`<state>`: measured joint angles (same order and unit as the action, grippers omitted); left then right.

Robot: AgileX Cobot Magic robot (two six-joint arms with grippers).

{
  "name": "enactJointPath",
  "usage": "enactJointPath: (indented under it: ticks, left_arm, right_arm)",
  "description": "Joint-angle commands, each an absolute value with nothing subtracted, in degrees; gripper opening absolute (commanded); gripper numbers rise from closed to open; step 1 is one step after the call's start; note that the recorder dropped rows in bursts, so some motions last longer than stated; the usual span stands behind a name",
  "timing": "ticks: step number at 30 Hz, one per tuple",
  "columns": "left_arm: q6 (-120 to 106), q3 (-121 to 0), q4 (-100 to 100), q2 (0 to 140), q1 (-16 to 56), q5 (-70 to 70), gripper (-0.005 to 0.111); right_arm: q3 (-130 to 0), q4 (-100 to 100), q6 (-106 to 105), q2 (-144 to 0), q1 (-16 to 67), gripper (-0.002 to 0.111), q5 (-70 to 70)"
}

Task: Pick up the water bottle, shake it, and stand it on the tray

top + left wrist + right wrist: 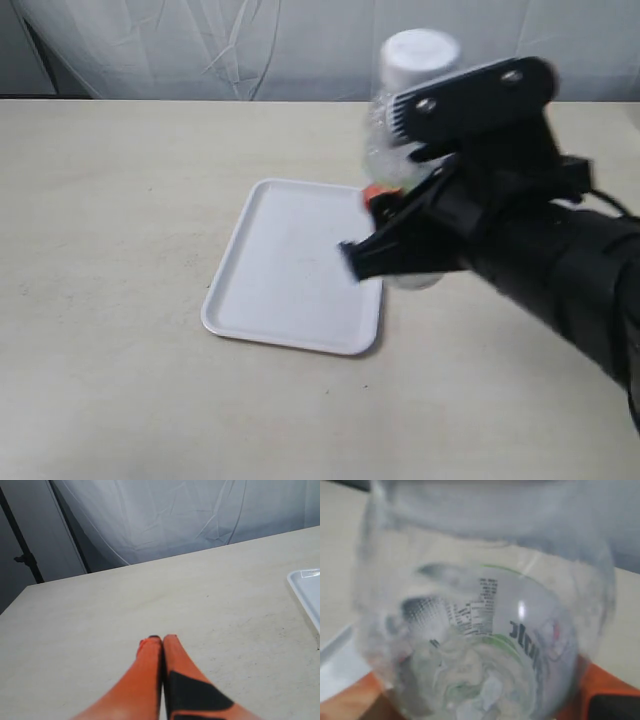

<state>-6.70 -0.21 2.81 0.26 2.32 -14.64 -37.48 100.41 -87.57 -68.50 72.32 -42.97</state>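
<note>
The clear water bottle [404,110] with its white cap is held upright and blurred above the table, at the white tray's [290,265] right edge. My right gripper [400,215] is shut on the bottle's body; the black arm hides its lower half. In the right wrist view the bottle [485,630] fills the frame between the orange fingers [605,690], its label text showing through the plastic. My left gripper [162,640] hangs shut and empty over bare table, with a corner of the tray [306,587] in its view. It does not show in the exterior view.
The beige table [110,300] stretches wide to the left of the tray. A white cloth backdrop [250,45] hangs behind the table's far edge. A dark stand [22,555] rises beyond the table in the left wrist view.
</note>
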Motion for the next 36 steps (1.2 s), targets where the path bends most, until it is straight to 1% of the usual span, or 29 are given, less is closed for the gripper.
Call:
enactJointPath:
  ticks: [1,2,3,4,5,6,7,8,9,10,11,14,15,16,19,21,29,30,32,33,34,36]
  left_arm:
    - [-6.47,0.0,2.67,0.0,2.34,-14.06,0.0]
    - [-6.47,0.0,2.67,0.0,2.34,-14.06,0.0]
    - [-6.47,0.0,2.67,0.0,2.34,-14.06,0.0]
    - [-6.47,0.0,2.67,0.0,2.34,-14.06,0.0]
    - [-6.47,0.0,2.67,0.0,2.34,-14.06,0.0]
    - [-6.47,0.0,2.67,0.0,2.34,-14.06,0.0]
    - [-6.47,0.0,2.67,0.0,2.34,-14.06,0.0]
    - [-6.47,0.0,2.67,0.0,2.34,-14.06,0.0]
    - [-6.47,0.0,2.67,0.0,2.34,-14.06,0.0]
    - [-6.47,0.0,2.67,0.0,2.34,-14.06,0.0]
    - [-6.47,0.0,2.67,0.0,2.34,-14.06,0.0]
    - [-6.47,0.0,2.67,0.0,2.34,-14.06,0.0]
    - [-6.47,0.0,2.67,0.0,2.34,-14.06,0.0]
    - [-6.47,0.0,2.67,0.0,2.34,-14.06,0.0]
    - [-6.47,0.0,2.67,0.0,2.34,-14.06,0.0]
    - [-6.47,0.0,2.67,0.0,2.34,-14.06,0.0]
    - [-6.47,0.0,2.67,0.0,2.34,-14.06,0.0]
    - [-6.47,0.0,2.67,0.0,2.34,-14.06,0.0]
    - [-6.47,0.0,2.67,0.0,2.34,-14.06,0.0]
    - [-6.47,0.0,2.67,0.0,2.34,-14.06,0.0]
    - [-6.47,0.0,2.67,0.0,2.34,-14.06,0.0]
    - [-6.47,0.0,2.67,0.0,2.34,-14.06,0.0]
  right_arm:
    - [-38.01,99.95,-95.08,-66.13,72.64,-0.001,-21.88]
    - [-38.01,99.95,-100.43,-65.99,72.64,-0.001,-18.17]
    - [-38.14,99.95,-99.91,-65.99,72.64,-0.001,-20.91]
    - [-38.41,99.95,-96.28,-66.22,72.64,-0.001,-29.39]
    - [-38.37,99.95,-89.2,-66.89,72.64,-0.001,-41.24]
    - [-38.37,99.95,-82.38,-67.25,72.64,-0.001,-48.21]
    - [-38.23,99.95,-78.09,-67.25,72.64,-0.001,-48.51]
    - [-38.23,99.95,-81.14,-66.54,72.76,-0.001,-39.91]
    - [-38.23,99.95,-86.13,-65.85,72.63,-0.001,-28.14]
    - [-38.44,99.95,-93.04,-65.13,72.63,-0.001,-20.59]
    - [-39.22,99.95,-95.67,-64.44,72.74,-0.001,-20.53]
    - [-41.53,99.95,-85.64,-62.55,72.74,-0.001,-32.5]
    - [-41.64,99.95,-84.45,-62.23,72.74,-0.001,-34.45]
    - [-41.1,99.95,-84.43,-62.23,72.74,-0.001,-34.29]
    - [-35.97,99.95,-84.02,-64.73,72.61,-0.001,-25.76]
    - [-33.09,99.95,-81.66,-66.33,72.61,-0.001,-22.93]
    - [-36.26,99.95,-80.76,-64.27,72.61,-0.001,-29.23]
    - [-36.0,99.95,-80.76,-64.97,72.61,-0.001,-28.15]
    - [-35.0,99.95,-81.98,-66.48,72.61,-0.001,-20.14]
    - [-35.21,99.95,-83.55,-66.61,72.61,-0.001,-18.3]
    - [-35.9,99.95,-84.76,-66.61,72.61,-0.001,-18.8]
    - [-38.77,99.95,-85.13,-65.36,72.61,-0.001,-25.42]
